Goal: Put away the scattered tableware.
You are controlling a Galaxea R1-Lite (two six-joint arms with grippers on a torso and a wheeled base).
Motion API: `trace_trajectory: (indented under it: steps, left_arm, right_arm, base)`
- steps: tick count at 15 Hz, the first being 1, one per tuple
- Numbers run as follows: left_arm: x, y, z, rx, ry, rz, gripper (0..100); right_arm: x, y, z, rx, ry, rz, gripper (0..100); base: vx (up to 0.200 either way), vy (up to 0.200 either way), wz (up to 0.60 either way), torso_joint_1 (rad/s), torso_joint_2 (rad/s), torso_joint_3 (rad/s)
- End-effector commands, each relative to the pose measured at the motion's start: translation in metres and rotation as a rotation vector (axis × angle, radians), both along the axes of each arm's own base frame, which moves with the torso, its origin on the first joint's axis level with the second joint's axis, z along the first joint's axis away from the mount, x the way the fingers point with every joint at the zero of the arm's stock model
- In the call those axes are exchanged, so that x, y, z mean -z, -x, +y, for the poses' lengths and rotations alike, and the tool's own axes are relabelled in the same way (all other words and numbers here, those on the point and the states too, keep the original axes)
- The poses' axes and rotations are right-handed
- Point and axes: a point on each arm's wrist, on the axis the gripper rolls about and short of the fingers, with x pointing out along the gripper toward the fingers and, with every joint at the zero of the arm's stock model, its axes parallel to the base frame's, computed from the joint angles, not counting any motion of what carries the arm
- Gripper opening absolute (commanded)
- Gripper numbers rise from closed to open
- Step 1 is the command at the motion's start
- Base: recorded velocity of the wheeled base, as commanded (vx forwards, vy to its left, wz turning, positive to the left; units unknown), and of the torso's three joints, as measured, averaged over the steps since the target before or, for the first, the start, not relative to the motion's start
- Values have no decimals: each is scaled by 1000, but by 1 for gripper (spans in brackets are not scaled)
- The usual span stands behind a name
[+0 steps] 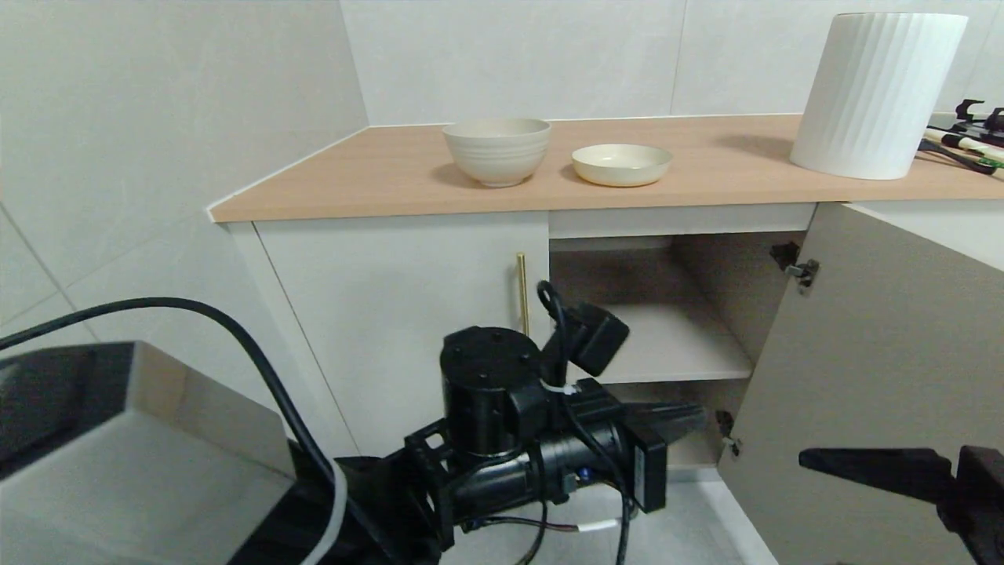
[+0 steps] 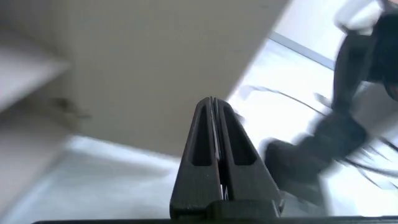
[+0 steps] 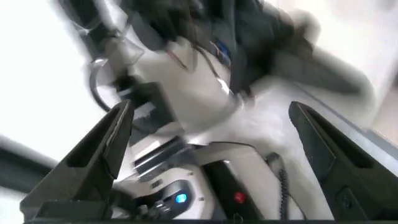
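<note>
Your two pieces of tableware are both up on the wooden countertop: a ribbed bowl on the left and a shallow dish just beside it on the right, not touching. Well off to the right there's a tall white ribbed container, with some utensils behind it at the far right edge. Below, the left cabinet door with the brass handle is closed. The right door hangs wide open towards you, showing a bare shelf. Your left gripper sits low at that opening, fingers pressed together with nothing in them. Your right gripper is spread wide and empty, down low in front of the open door.
</note>
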Motion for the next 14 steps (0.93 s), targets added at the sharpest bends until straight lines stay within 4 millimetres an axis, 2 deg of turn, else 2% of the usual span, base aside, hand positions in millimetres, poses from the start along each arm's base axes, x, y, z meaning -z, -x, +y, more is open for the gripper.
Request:
trace_trajectory:
  steps: [1, 4, 6, 8, 9, 10, 11, 13, 14]
  left_arm:
    - [-26, -12, 42, -109, 19, -22, 0]
    - [-58, -7, 92, -216, -11, 6, 0]
    - [-71, 5, 127, -289, -39, 36, 0]
    - [-82, 19, 153, -346, -52, 52, 0]
    - [-86, 26, 165, -377, -56, 58, 0]
    - [-87, 27, 167, -383, -57, 60, 0]
    - [-94, 34, 182, -429, -54, 59, 0]
    - [-97, 38, 185, -442, -52, 54, 0]
    - [-98, 38, 186, -456, -51, 51, 100]
  right_arm:
    - [0, -22, 7, 137, 43, 22, 100]
    - [-9, -39, 18, 181, 57, 19, 100]
    - [-22, -58, 29, 238, 75, 21, 100]
    - [-31, -66, 34, 262, 121, 35, 100]
    - [-32, -67, 36, 257, 149, 44, 100]
    - [-33, -68, 36, 257, 151, 44, 100]
    - [-38, -75, 40, 260, 152, 45, 100]
    - [-48, -78, 42, 264, 131, 22, 100]
    - [-50, -77, 41, 268, 124, 12, 100]
  base:
    - [0, 0, 0, 0, 0, 0]
    - [0, 0, 0, 0, 0, 0]
    - [0, 0, 0, 0, 0, 0]
    - [0, 0, 0, 0, 0, 0]
    - [0, 0, 0, 0, 0, 0]
    - [0, 0, 0, 0, 0, 0]
    - [0, 0, 0, 0, 0, 0]
    - [0, 0, 0, 0, 0, 0]
    - [0, 0, 0, 0, 0, 0]
